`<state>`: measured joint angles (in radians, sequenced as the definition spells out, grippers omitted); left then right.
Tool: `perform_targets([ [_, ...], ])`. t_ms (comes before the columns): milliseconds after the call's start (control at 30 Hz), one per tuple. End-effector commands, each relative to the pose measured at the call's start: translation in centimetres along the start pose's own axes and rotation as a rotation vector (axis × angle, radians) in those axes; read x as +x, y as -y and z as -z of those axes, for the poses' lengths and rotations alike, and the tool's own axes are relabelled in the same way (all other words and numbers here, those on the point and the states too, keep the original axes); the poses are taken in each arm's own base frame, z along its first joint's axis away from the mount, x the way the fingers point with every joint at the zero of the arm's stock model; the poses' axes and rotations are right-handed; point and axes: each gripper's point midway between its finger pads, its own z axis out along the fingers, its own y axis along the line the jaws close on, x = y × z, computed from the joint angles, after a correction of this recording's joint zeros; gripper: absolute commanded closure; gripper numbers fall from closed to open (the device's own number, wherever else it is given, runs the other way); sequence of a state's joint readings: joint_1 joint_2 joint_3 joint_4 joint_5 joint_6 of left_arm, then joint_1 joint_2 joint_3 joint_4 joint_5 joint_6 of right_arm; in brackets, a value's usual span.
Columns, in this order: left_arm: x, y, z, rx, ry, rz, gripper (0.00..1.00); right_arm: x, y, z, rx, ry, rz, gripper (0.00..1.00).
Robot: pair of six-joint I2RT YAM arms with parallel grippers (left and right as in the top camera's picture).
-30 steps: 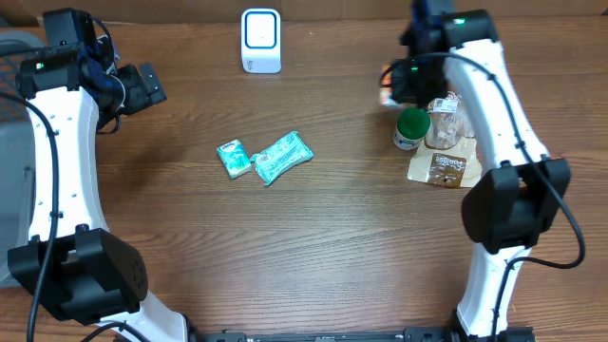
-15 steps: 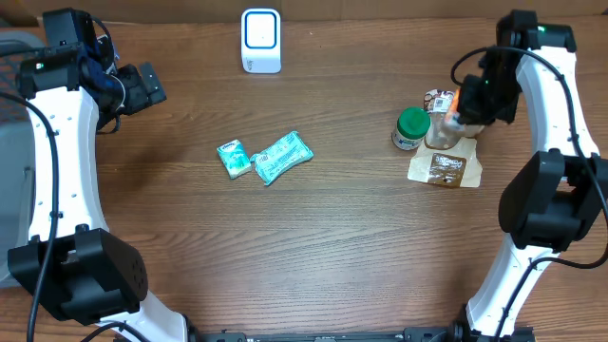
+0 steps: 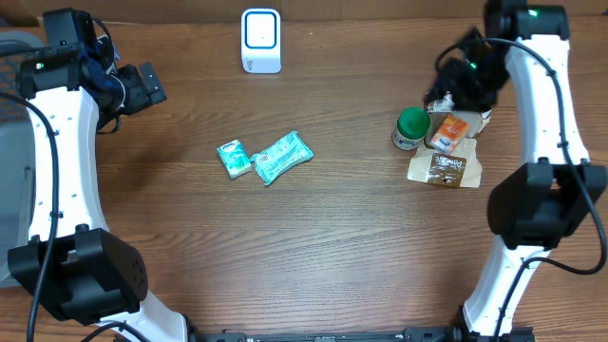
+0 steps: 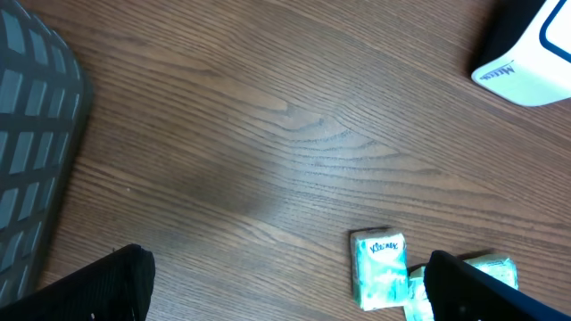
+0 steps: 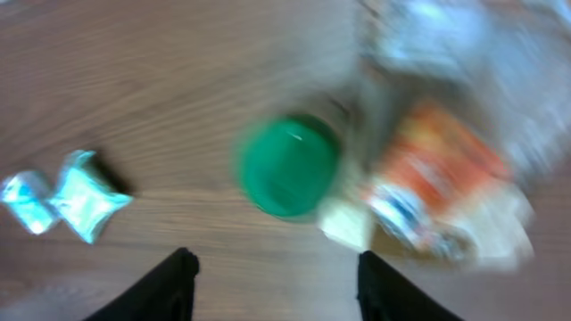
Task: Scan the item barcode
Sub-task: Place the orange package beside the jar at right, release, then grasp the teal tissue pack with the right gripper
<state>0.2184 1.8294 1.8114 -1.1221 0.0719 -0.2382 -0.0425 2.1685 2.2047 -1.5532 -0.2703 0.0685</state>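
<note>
On the bench [image 3: 332, 237], the right tool [image 5: 275, 267] has pulled away since a second ago and now gapes empty. The left tool [image 4: 285, 267] stays wide open. The scanner [image 3: 260, 40] is unmoved. The orange packet [image 3: 450, 131], now released, lies just beside the jar [image 3: 411, 126].

Table [image 3: 332, 256] front half is wide open — obstacles are just the teal packs [image 3: 282, 157] mid-left, scanner [image 3: 260, 40] at the back, cluttered green-lidded jar [image 3: 411, 125] pile right.

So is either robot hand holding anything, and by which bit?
Nothing is held. The left gripper is open over the wooden table, and the right gripper is open too, near the green lid and orange packet.
</note>
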Motion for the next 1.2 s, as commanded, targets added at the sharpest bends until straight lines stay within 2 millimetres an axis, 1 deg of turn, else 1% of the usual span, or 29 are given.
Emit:
perform_targets([
  [0,0.0,-0.1,0.3,0.003,0.006,0.024,0.0,0.1,-8.5,-0.5,-0.122,0.05,0.233,0.39],
  [133,0.0,-0.1,0.3,0.003,0.006,0.024,0.0,0.6,-14.0,-3.3,-0.154,0.062,0.32,0.39],
  [167,0.0,-0.1,0.3,0.003,0.006,0.024,0.01,0.9,-15.5,-4.5,-0.162,0.054,0.335,0.4],
  [267,0.0,-0.1,0.3,0.003,0.006,0.024,0.01,2.6,-18.5,-7.8,-0.195,-0.005,0.395,0.41],
  [367,0.0,-0.1,0.3,0.003,0.006,0.024,0.01,4.3,-20.2,-10.9,-0.235,-0.087,0.418,0.45],
  [467,0.0,-0.1,0.3,0.003,0.006,0.024,0.0,5.3,-20.9,-13.0,-0.278,-0.151,0.416,0.47],
  [533,0.0,-0.1,0.3,0.003,0.006,0.024,0.01,5.6,-20.9,-14.1,-0.297,-0.178,0.408,0.49],
  [567,0.0,-0.1,0.3,0.003,0.006,0.024,0.0,6.0,-20.8,-15.2,-0.309,-0.211,0.399,0.5],
  [633,0.0,-0.1,0.3,0.003,0.006,0.024,0.0,6.7,-20.8,-16.2,-0.336,-0.253,0.407,0.5],
  [733,0.0,-0.1,0.3,0.003,0.006,0.024,0.01,7.6,-20.3,-17.6,-0.352,-0.312,0.404,0.46],
  [833,0.0,-0.1,0.3,0.003,0.006,0.024,0.0,8.0,-19.8,-18.8,-0.344,-0.338,0.396,0.44],
  [1033,0.0,-0.1,0.3,0.003,0.006,0.024,0.01,8.2,-19.6,-20.6,-0.339,-0.353,0.395,0.44],
  [1133,0.0,-0.1,0.3,0.003,0.006,0.024,0.01,8.5,-19.1,-22.0,-0.328,-0.378,0.377,0.44],
  [1167,0.0,-0.1,0.3,0.003,0.006,0.024,0.0,8.6,-19.1,-22.1,-0.331,-0.382,0.375,0.44],
])
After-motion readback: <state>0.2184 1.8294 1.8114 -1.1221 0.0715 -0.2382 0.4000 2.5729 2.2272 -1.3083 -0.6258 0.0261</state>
